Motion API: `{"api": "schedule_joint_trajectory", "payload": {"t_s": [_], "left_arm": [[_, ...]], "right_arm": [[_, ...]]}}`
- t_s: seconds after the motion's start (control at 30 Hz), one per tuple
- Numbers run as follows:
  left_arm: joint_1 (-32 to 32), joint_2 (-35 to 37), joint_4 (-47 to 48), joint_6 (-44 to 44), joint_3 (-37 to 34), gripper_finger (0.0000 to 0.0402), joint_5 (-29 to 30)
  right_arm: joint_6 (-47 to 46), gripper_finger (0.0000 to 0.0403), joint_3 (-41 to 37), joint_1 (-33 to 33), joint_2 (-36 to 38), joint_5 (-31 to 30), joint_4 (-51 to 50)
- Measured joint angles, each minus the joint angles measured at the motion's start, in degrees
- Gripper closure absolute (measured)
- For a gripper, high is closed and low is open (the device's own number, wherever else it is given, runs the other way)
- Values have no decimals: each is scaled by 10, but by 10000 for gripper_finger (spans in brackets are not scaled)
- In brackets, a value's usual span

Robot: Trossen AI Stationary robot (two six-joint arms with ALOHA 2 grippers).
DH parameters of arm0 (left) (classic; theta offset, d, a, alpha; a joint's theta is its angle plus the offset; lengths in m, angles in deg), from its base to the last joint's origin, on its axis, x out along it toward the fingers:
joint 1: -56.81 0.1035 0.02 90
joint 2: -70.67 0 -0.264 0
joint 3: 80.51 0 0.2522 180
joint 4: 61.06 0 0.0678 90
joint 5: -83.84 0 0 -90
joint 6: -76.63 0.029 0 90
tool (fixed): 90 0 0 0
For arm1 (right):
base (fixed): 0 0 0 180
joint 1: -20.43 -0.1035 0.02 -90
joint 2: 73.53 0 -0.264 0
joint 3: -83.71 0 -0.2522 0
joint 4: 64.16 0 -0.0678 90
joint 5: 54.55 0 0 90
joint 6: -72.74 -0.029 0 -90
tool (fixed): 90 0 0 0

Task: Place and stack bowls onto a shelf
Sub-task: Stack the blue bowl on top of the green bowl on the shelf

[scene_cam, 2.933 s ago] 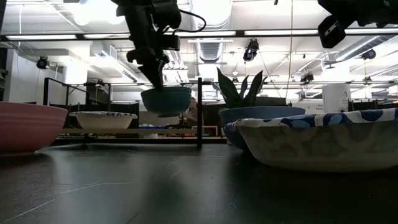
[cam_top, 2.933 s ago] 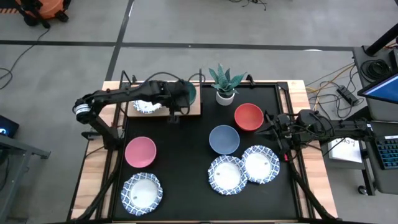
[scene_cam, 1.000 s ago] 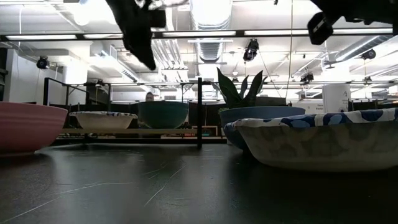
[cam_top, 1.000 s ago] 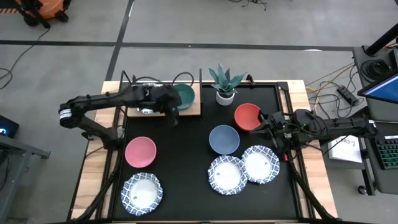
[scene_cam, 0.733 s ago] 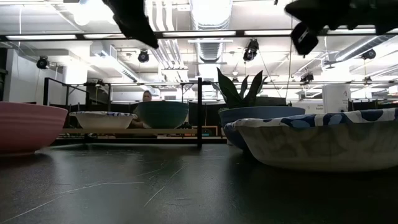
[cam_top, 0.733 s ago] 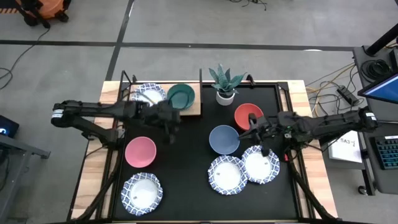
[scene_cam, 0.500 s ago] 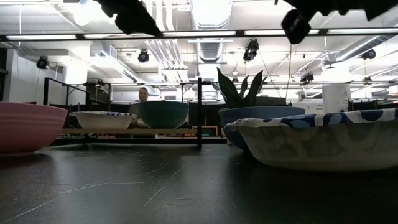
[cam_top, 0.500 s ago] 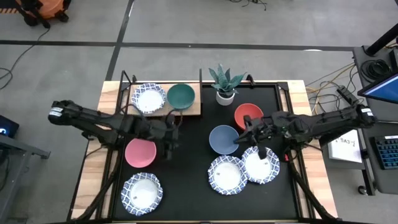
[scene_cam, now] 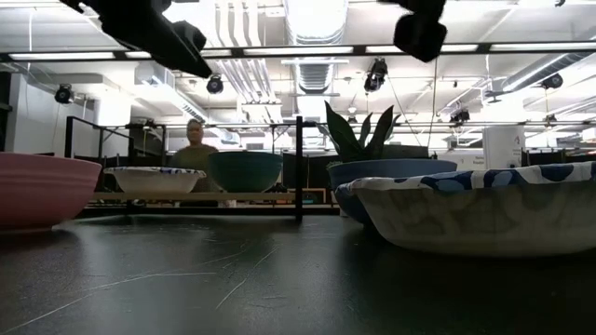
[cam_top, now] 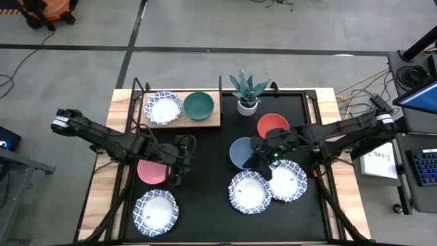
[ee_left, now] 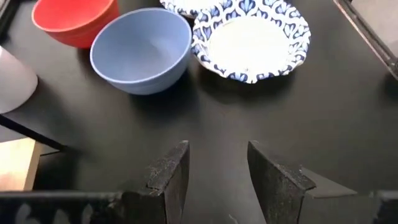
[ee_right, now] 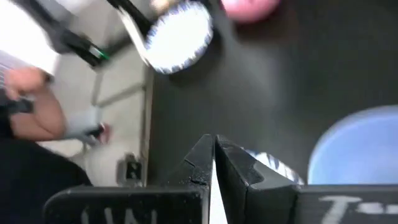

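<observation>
Probably a lab, ceiling ducts (scene_cam: 307, 37), floor cables (cam_top: 355, 89)

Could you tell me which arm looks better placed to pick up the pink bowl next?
Probably the left. Its open, empty end effector hangs right beside the pink bowl, while the right end effector, fingers shut, is across the table at the blue bowl.

The shelf (cam_top: 183, 120) held a patterned bowl (cam_top: 163, 108) and the green bowl (cam_top: 199, 105), with free board only at its right end. The plant pot (cam_top: 247, 104) stood just beside that end. The blue bowl lay near the table centre (cam_top: 208, 160).
</observation>
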Motion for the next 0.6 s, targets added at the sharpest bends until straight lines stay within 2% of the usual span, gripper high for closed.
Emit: {"api": "schedule_joint_trajectory", "payload": {"t_s": [0.1, 0.23, 0.4, 0.6], "left_arm": [[1, 26, -4, 6, -18, 256, 1], [1, 70, -22, 5, -50, 256, 48], [1, 125, -31, -7, -82, 256, 103], [1, 167, -36, -14, -102, 256, 127]], "right_arm": [[-3, 394, 53, -1, -49, 0, -91], [38, 394, 109, -3, -111, -1, -181], [82, 394, 139, -2, -181, -1, -188], [96, 394, 170, 1, -251, -32, -184]]}}
